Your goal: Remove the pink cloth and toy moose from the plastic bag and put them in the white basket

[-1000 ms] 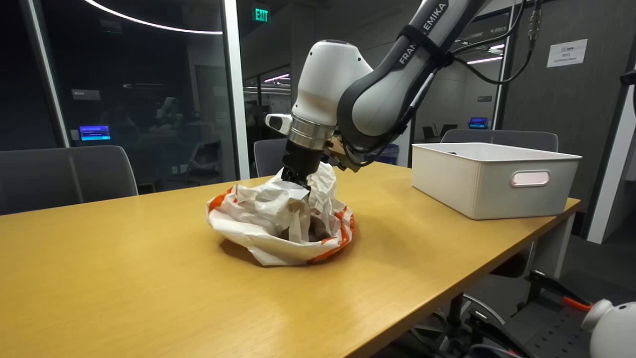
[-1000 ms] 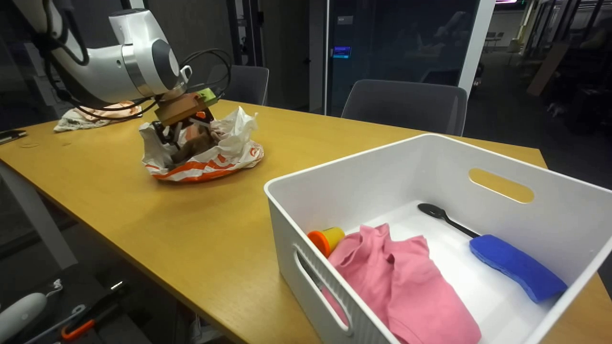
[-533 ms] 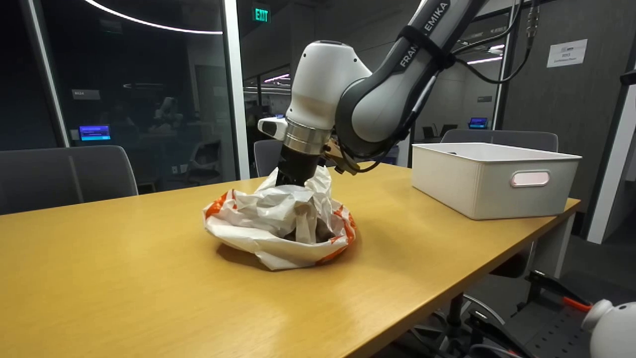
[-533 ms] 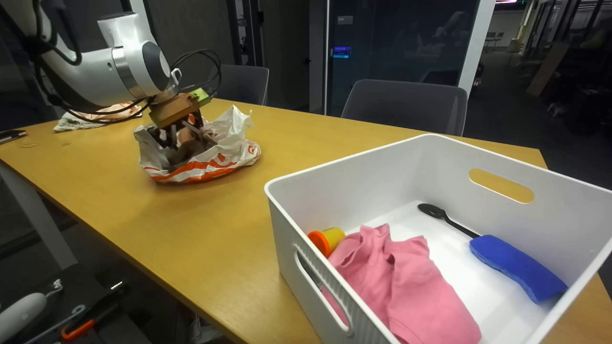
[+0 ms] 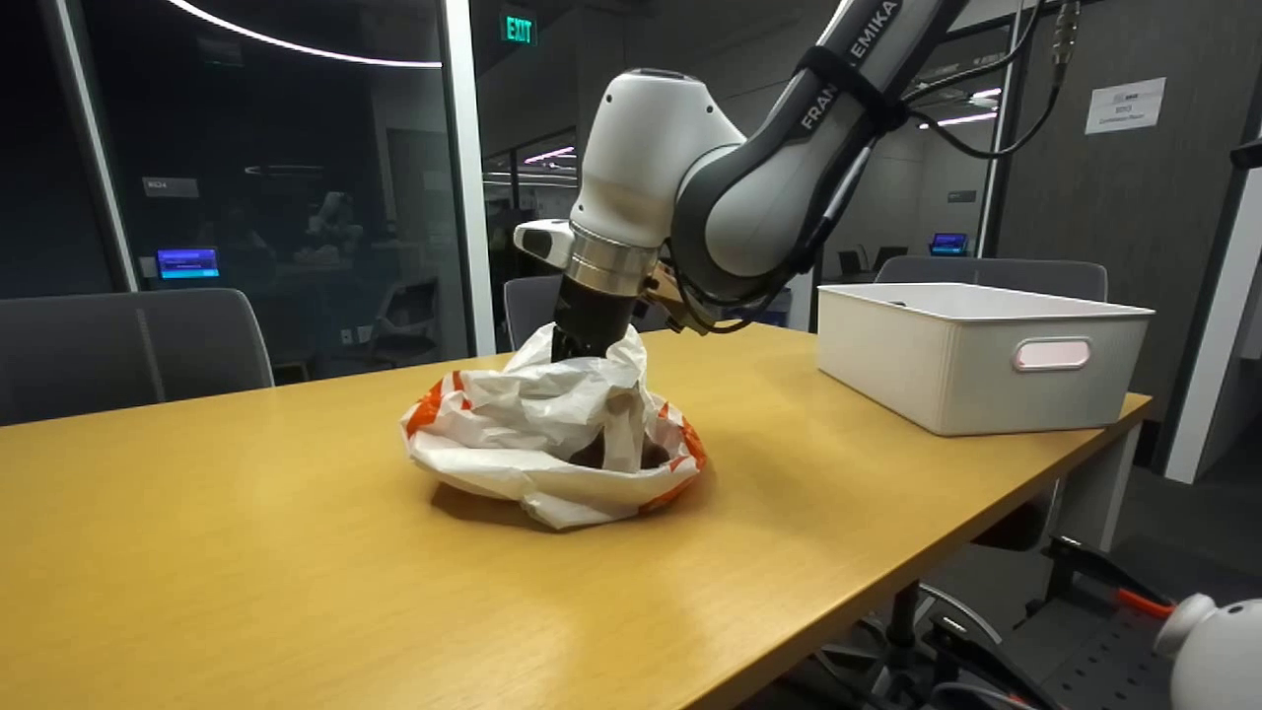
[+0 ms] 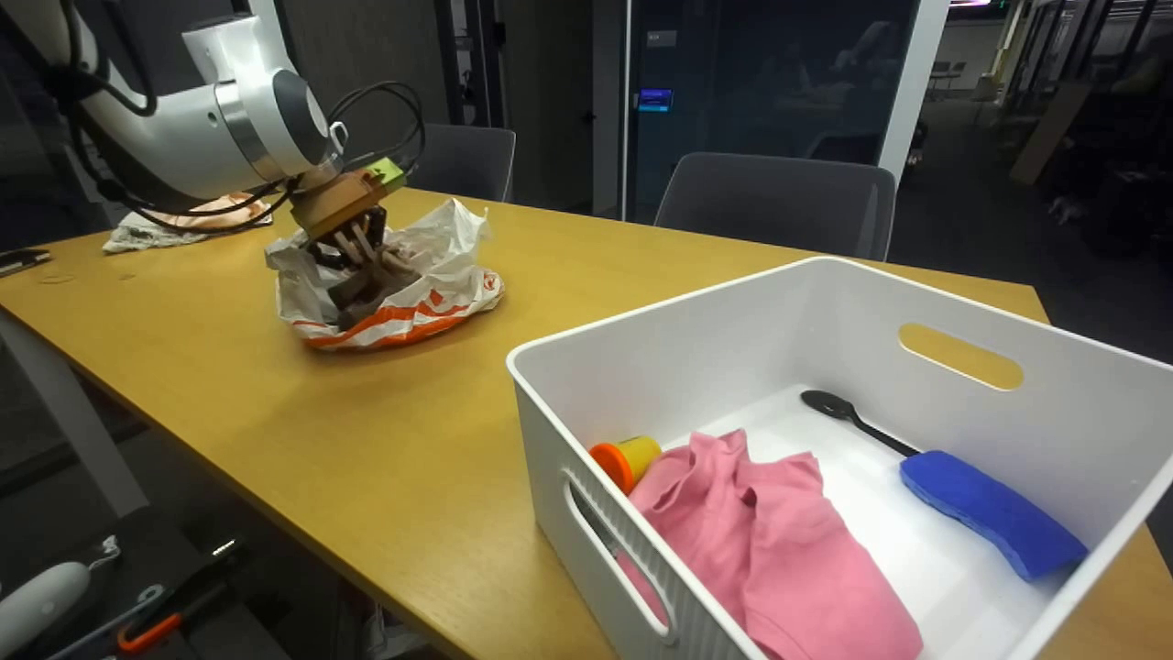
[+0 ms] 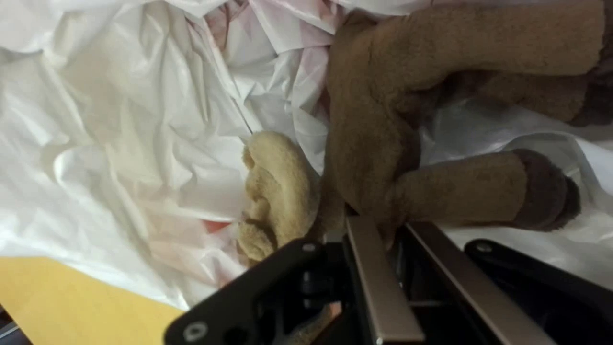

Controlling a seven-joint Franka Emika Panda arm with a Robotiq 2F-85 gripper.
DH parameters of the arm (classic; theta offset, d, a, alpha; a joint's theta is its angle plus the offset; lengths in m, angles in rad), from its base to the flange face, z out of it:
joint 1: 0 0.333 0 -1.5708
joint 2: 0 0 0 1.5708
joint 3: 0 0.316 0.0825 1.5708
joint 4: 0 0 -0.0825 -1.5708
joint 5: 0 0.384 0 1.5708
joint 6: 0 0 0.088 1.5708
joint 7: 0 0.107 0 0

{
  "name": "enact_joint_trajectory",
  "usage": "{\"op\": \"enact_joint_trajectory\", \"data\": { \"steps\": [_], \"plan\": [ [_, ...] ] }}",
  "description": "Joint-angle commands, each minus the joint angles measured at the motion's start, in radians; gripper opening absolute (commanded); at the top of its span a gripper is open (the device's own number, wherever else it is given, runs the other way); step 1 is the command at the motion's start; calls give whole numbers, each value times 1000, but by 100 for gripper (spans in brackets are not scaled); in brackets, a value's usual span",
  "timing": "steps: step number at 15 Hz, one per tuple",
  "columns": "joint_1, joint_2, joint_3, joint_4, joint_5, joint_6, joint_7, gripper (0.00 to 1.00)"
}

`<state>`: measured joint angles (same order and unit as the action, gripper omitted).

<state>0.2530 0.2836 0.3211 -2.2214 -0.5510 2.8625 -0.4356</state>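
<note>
The brown plush toy moose [image 7: 368,129] lies in the crumpled white plastic bag [image 7: 158,158], its legs to the right in the wrist view and a tan antler to the left. My gripper [image 7: 390,230] is shut on the moose, with a fold of brown plush pinched between the fingertips near the base of a leg. In an exterior view the gripper reaches down into the open bag [image 6: 458,243]; elsewhere the bag [image 5: 532,414] hides the fingers. The pink cloth [image 6: 788,550] rests inside the white basket [image 6: 696,339].
A yellow cup with an orange lid [image 6: 626,461], a black spoon [image 6: 852,417] and a blue piece [image 6: 990,513] are also in the basket. A bundled cloth [image 6: 192,223] lies on the far table [image 6: 385,431]. Chairs stand along the table edges.
The gripper has gone deeper into the bag and its fingers have come together on the moose. Over the last half second the arm has risen slightly, and the bag's folds have shifted.
</note>
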Motion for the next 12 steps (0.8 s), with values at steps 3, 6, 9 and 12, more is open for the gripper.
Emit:
{"op": "enact_joint_trajectory", "data": {
  "steps": [3, 6, 9, 12],
  "plan": [
    [14, -136, -66, -15, -117, 13, 51, 8],
    [13, -210, -126, 8, -288, -3, 154, 8],
    [-2, -264, -170, 44, -507, -33, 270, 8],
    [-30, -324, -206, 70, -671, -83, 406, 8]
  ]
}}
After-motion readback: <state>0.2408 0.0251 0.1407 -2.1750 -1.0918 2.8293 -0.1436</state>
